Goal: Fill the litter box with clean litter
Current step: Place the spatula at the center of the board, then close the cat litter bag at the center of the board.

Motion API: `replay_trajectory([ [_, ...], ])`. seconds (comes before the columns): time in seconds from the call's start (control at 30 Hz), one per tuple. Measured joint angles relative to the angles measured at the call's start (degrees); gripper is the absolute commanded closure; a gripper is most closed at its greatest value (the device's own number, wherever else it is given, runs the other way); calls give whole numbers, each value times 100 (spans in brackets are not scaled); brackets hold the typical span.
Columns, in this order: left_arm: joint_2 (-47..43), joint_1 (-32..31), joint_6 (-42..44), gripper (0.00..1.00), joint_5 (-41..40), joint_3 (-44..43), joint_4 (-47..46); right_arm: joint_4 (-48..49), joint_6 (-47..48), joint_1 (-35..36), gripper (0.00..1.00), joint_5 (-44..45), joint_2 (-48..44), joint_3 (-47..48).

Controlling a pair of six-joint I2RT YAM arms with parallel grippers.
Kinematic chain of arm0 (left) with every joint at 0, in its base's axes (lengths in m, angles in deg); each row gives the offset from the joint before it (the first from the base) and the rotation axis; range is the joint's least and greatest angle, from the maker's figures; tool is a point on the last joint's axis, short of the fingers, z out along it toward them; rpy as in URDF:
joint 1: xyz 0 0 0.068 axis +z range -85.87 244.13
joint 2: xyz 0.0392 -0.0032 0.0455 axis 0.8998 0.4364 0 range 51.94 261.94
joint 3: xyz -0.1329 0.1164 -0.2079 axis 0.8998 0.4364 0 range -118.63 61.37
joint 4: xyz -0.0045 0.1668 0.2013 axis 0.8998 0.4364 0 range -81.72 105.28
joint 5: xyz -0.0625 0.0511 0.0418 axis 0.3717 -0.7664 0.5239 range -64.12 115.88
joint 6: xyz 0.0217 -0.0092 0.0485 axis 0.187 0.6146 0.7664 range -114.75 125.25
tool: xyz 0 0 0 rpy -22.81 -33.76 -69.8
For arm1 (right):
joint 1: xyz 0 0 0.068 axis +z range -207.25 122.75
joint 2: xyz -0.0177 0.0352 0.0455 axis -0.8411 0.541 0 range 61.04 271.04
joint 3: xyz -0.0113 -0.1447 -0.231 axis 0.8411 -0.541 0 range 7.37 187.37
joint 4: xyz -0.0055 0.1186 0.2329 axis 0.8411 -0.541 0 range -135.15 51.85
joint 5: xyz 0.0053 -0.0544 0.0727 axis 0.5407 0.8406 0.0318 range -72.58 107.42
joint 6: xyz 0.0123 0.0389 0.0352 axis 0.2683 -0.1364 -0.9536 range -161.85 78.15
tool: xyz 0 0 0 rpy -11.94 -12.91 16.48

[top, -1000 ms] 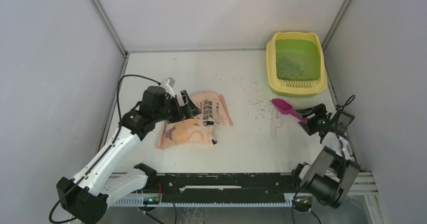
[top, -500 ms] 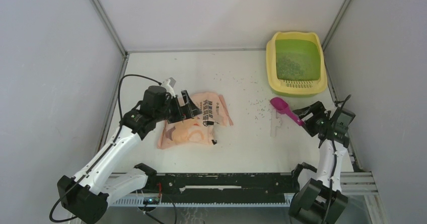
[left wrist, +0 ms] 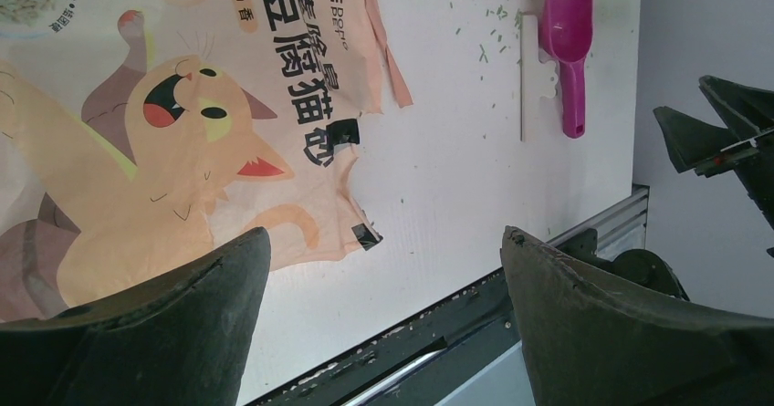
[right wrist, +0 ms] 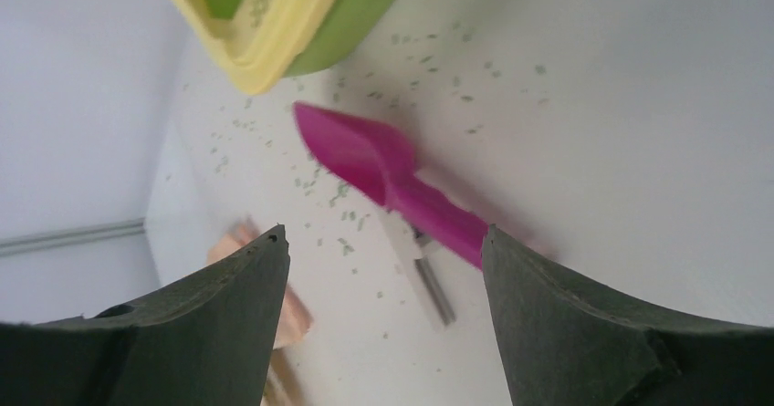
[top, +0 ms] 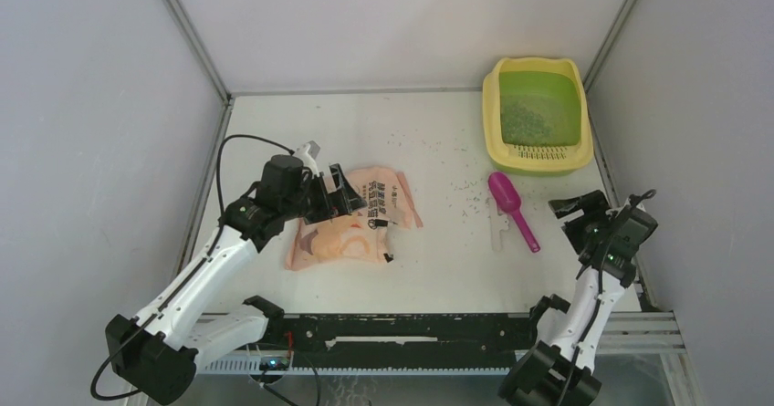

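The litter box (top: 494, 114), a pale yellow rim around a green basin, stands at the back right with grey-green litter (top: 523, 119) inside; its corner (right wrist: 265, 55) shows in the right wrist view. More granules (top: 467, 193) lie scattered on the table. A magenta scoop (top: 511, 207) (right wrist: 379, 169) (left wrist: 568, 32) lies flat on the table in front of the box. My right gripper (top: 573, 215) (right wrist: 385, 233) is open and empty, to the right of the scoop's handle and apart from it. My left gripper (top: 344, 192) (left wrist: 385, 233) hangs wide open over the peach-pink bag (top: 351, 222), holding nothing.
The printed bag (left wrist: 183, 132) (right wrist: 294, 319) lies flat left of centre, its torn top toward the scoop. A thin white strip (top: 497, 225) (left wrist: 528, 78) (right wrist: 429, 283) lies beside the scoop. Grey walls close in both sides and the back; a black rail runs along the near edge.
My right gripper opened, let go of the scoop's handle and drew back to the right. The scoop now lies on the table, turned more upright in view. The left arm stayed put.
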Motion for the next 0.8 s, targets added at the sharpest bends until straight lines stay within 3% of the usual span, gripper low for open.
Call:
replay_trajectory([
  [0.17, 39, 0, 4, 0, 17, 0, 4, 562, -378, 660, 17, -494, -87, -133],
  [0.4, 122, 0, 31, 0, 39, 0, 37, 772, -619, 3296, 17, -92, 586, 542],
  [0.57, 101, 13, 48, 0, 37, 0, 76, 798, -610, 5268, 17, 509, 2044, 1963],
  [0.67, 17, 46, 46, 0, 31, 0, 120, 813, -501, 5866, 18, 605, 3167, 2780],
  [0.8, -201, 81, 46, 0, 15, 2, 181, 811, -223, 6105, 22, 616, 4638, 3753],
])
